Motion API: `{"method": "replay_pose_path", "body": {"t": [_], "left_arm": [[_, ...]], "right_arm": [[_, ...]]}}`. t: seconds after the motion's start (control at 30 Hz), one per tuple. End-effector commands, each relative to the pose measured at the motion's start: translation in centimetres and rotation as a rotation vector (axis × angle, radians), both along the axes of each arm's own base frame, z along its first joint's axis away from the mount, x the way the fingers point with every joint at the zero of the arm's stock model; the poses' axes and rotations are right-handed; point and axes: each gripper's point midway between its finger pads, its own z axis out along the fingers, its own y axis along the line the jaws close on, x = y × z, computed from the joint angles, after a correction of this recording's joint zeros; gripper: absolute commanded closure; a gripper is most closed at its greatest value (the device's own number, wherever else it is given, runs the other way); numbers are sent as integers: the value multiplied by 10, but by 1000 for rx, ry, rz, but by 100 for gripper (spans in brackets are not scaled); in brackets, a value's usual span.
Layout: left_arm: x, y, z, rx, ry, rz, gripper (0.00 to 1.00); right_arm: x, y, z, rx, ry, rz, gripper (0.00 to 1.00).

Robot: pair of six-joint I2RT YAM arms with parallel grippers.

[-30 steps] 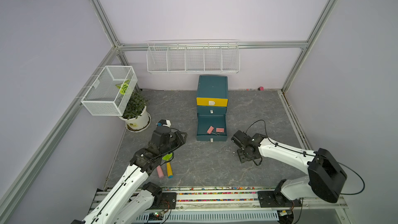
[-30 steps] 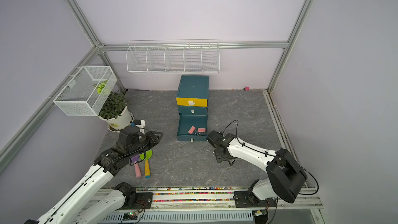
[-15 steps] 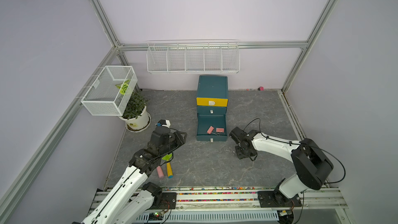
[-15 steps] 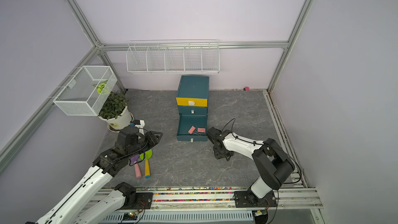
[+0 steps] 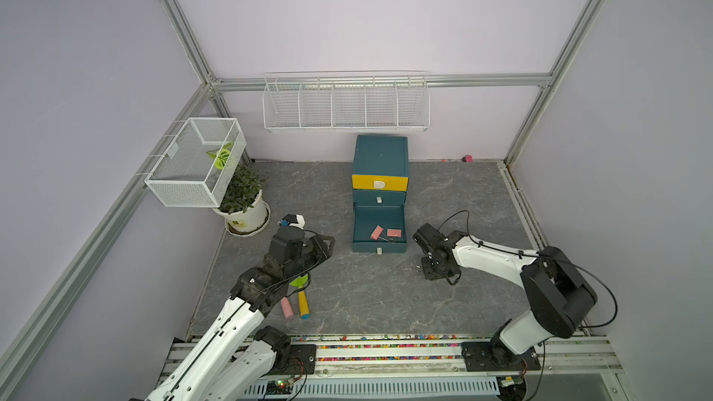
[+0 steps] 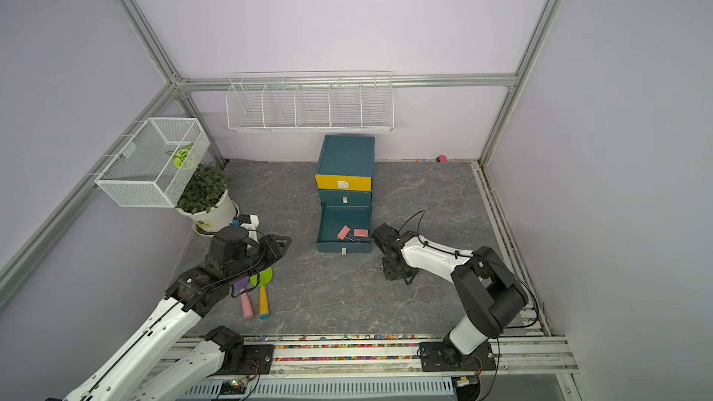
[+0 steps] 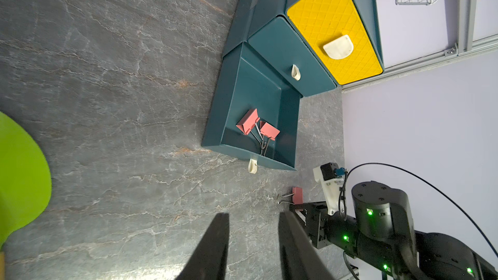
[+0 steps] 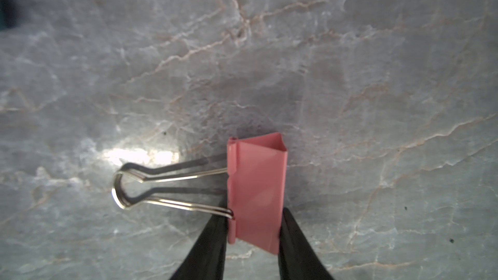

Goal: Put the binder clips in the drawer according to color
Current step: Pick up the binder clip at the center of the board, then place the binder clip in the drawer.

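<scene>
toy trowels (image 5: pixel 301 302): lying on the surface (image 5: pixel 359 295), under the left arm. left hand (image 7: pixel 253 214): hovering, fingers standing apart, gripping nothing. right hand (image 8: pixel 254 214): pointing down, clamping on a pink binder clip (image 8: pixel 256 189) that is lying on the surface near the drawer's front corner. bottom drawer (image 5: pixel 379 247) of the cabinet (image 5: pixel 380 156): standing pulled out, holding two more pink clips (image 5: pixel 376 232), handles crossing. potted plant (image 5: pixel 243 194): sitting far left by the wall.

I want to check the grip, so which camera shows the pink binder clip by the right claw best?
The right wrist view: the pink binder clip is close and sharp, between the fingers of the right claw. The left wrist view shows it small, beside that claw. In both top views the claw mostly hides it.
</scene>
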Motion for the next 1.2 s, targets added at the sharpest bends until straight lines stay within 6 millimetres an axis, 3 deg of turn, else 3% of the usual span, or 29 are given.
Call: {"method": "replay_pose_path", "body": {"t": [0.0, 0.2, 0.4, 0.5, 0.73, 0.93, 1.17], "left_arm": [[1, 0, 13, -20, -21, 4, 64], [1, -1, 12, -22, -20, 0, 64], [4, -10, -3, -29, 13, -31, 64], [6, -18, -14, -34, 46, -59, 64], [9, -37, -39, -94, 102, -97, 65], [3, -59, -56, -89, 139, -130, 66], [-2, -79, -77, -123, 186, -151, 68]], "right_arm": [[-12, -7, -19, -22, 61, -7, 66], [-8, -10, -7, -20, 16, -22, 75], [7, -4, 48, 39, -132, -9, 79], [18, 21, 73, 99, -176, 51, 79], [65, 111, 106, 230, -279, 136, 81], [101, 151, 96, 269, -292, 119, 82], [115, 148, 64, 182, -273, 40, 81]]}}
